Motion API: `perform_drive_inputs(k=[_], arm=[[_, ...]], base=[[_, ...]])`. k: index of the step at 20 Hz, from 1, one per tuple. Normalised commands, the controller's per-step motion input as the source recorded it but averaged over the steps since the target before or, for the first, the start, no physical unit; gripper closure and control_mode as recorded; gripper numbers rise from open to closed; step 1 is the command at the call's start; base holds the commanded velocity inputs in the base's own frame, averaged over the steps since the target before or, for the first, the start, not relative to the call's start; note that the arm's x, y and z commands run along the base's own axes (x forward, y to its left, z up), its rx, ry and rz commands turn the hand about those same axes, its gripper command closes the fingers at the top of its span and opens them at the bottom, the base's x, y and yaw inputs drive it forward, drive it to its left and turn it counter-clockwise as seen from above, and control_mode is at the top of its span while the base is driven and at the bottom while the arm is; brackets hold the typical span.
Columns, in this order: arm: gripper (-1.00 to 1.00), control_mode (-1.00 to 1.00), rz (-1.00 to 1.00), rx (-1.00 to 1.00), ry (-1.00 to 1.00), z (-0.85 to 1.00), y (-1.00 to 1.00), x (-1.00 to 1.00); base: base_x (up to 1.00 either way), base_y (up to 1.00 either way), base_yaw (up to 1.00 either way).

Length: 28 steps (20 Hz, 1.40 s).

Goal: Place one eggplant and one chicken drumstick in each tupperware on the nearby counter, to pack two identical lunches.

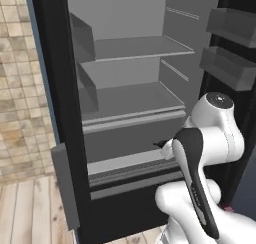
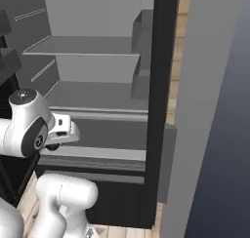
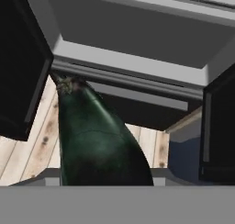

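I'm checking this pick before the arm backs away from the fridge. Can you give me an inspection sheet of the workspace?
Surface: open fridge with bare grey shelves, its doors swung wide; wood plank floor below.
Job's things: one dark green eggplant fills the hand view right at the tool, stem end pointing away; no drumstick or tupperware seen.
Clutter: a small reddish object at the right, partly hidden behind the arm.
Grippers: tool at the fridge's lower shelf level; the eggplant seems held, though the fingertips are hidden behind it.
Cables: nothing seen.
Surroundings: beige brick wall left of the fridge; grey bins on the right-hand door.
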Motion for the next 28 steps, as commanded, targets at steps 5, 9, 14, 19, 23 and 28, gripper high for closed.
perform_drive_inputs(k=[5,9,14,19,23,28], arm=[[1.0,1.0,0.0,0.0,0.0,0.0,0.0,0.0],[1.0,1.0,0.0,0.0,0.0,0.0,0.0,0.0],[1.0,1.0,0.0,0.0,0.0,0.0,0.0,0.0],[1.0,1.0,0.0,0.0,0.0,0.0,0.0,0.0],[1.0,1.0,0.0,0.0,0.0,0.0,0.0,0.0],[1.0,1.0,0.0,0.0,0.0,0.0,0.0,0.0]], base=[[-1.0,-0.37,0.0],[-1.0,-0.33,0.0],[-0.99,-0.13,0.05],[-0.77,0.0,0.27],[-0.66,0.0,0.38],[-0.75,0.0,0.43]])
